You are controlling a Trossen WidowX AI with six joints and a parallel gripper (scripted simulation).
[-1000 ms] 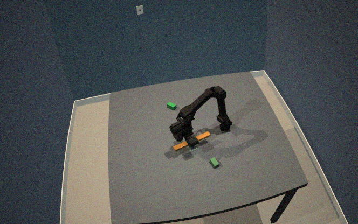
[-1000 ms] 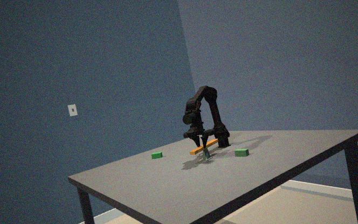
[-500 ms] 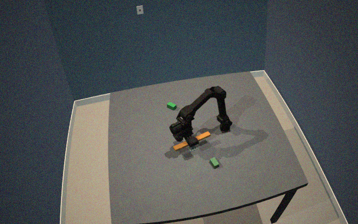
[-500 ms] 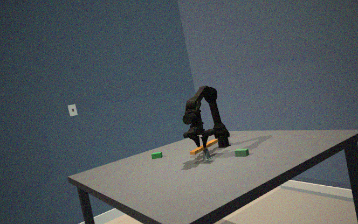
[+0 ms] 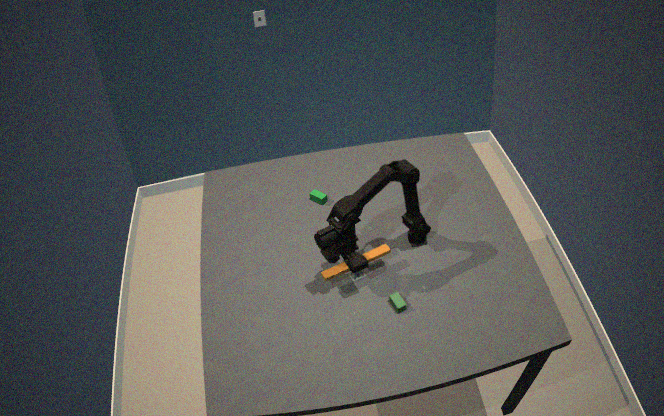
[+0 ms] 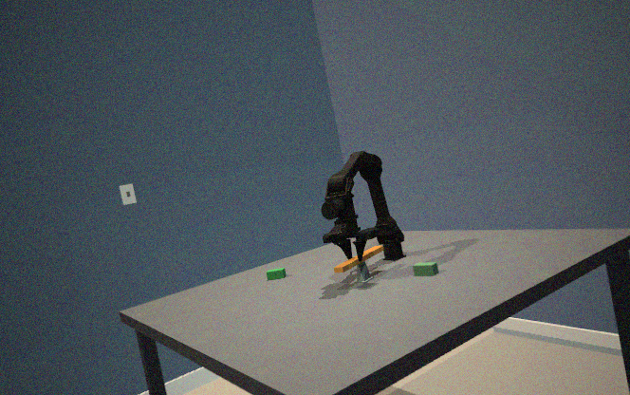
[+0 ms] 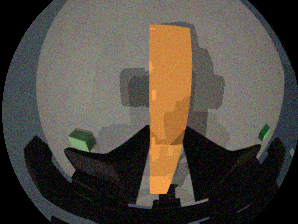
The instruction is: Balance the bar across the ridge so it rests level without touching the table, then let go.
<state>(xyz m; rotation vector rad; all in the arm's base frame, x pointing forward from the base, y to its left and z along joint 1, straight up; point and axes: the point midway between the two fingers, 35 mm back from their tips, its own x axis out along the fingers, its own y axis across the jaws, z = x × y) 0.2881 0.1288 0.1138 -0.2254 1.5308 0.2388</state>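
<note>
The long orange bar (image 5: 377, 253) (image 6: 346, 267) (image 7: 170, 75) is held above the table, looking roughly level, with its shadow below. My gripper (image 6: 355, 259) (image 7: 166, 129) is shut on the bar near its middle, one finger on each long side. The ridge, a small grey-teal wedge (image 6: 363, 273), stands on the table under the bar by the near finger. The bar and gripper mostly hide it in the top view. Whether the bar's underside touches the ridge's top cannot be told.
A bright green block (image 5: 318, 196) (image 6: 276, 273) (image 7: 264, 132) lies on the table on one side of the bar. A paler green block (image 5: 398, 302) (image 6: 425, 269) (image 7: 80, 142) lies on the other side, nearer the front in the top view.
</note>
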